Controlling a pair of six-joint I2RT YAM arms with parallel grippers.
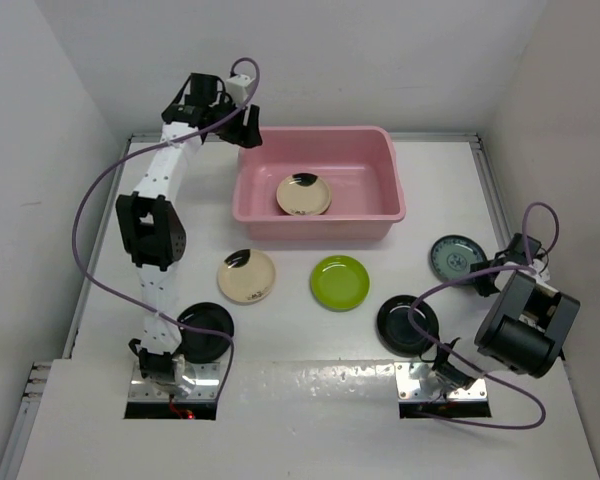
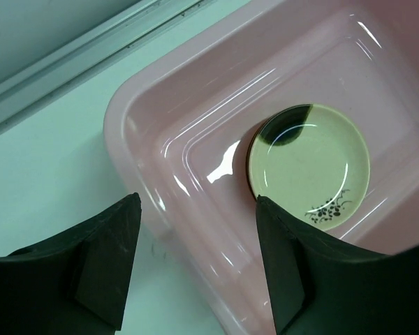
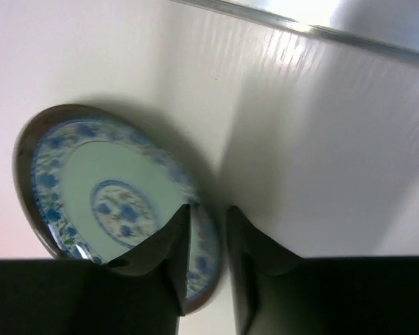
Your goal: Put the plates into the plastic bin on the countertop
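Note:
The pink plastic bin stands at the back of the white countertop and holds one cream plate with a dark rim mark. My left gripper is open and empty above the bin's far left corner; its wrist view shows the bin wall, the cream plate and the gripper. My right gripper is shut on the rim of the pale teal plate, at the right. In the right wrist view the gripper straddles that plate's edge.
On the countertop lie a cream plate, a lime green plate, a black plate and another black plate beside the left arm's base. A raised edge and walls bound the counter.

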